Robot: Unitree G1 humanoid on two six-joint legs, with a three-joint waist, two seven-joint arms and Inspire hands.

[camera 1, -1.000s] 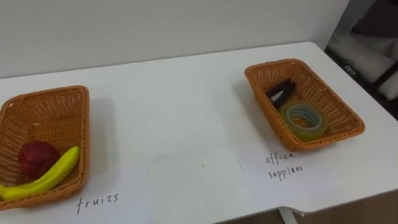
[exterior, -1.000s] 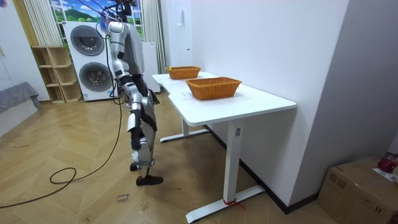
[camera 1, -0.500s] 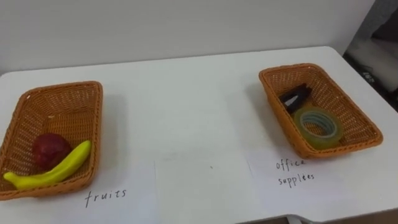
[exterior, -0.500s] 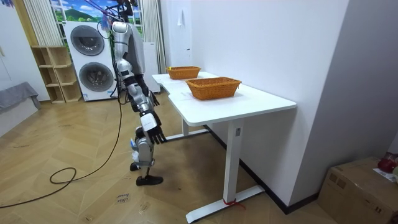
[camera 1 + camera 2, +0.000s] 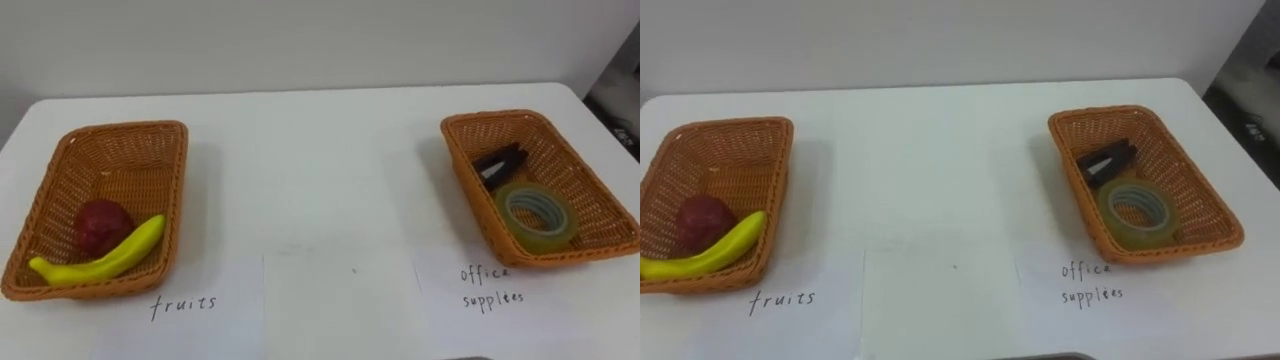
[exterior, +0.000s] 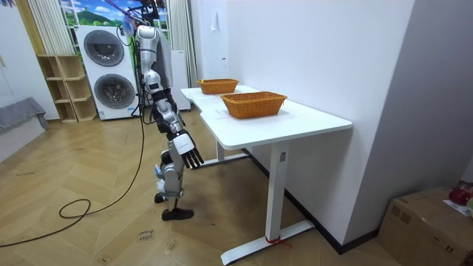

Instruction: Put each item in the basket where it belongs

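On the white table (image 5: 320,170) a wicker basket (image 5: 120,140) stands at the left, above a paper label reading "fruits" (image 5: 183,303). A dark red fruit (image 5: 103,225) and a yellow banana (image 5: 100,262) lie in it. At the right a second wicker basket (image 5: 555,125), labelled "office supplies" (image 5: 490,285), holds a black stapler-like item (image 5: 500,163) and a roll of clear tape (image 5: 538,213). In the room view I stand at the table's long side. My right hand (image 6: 191,157) hangs low beside the table's edge, below the tabletop, fingers straight and spread, holding nothing.
A blank white sheet (image 5: 340,310) lies between the two labels near the front edge. In the room view two stacked washing machines (image 6: 107,66) and a wooden shelf (image 6: 63,89) stand behind me. A cardboard box (image 6: 429,218) sits on the floor past the table's near end.
My right arm has swung from hanging at my side forward toward the table, its fingers still open. The eye view has shifted, so both baskets show further right. Their contents lie as before.
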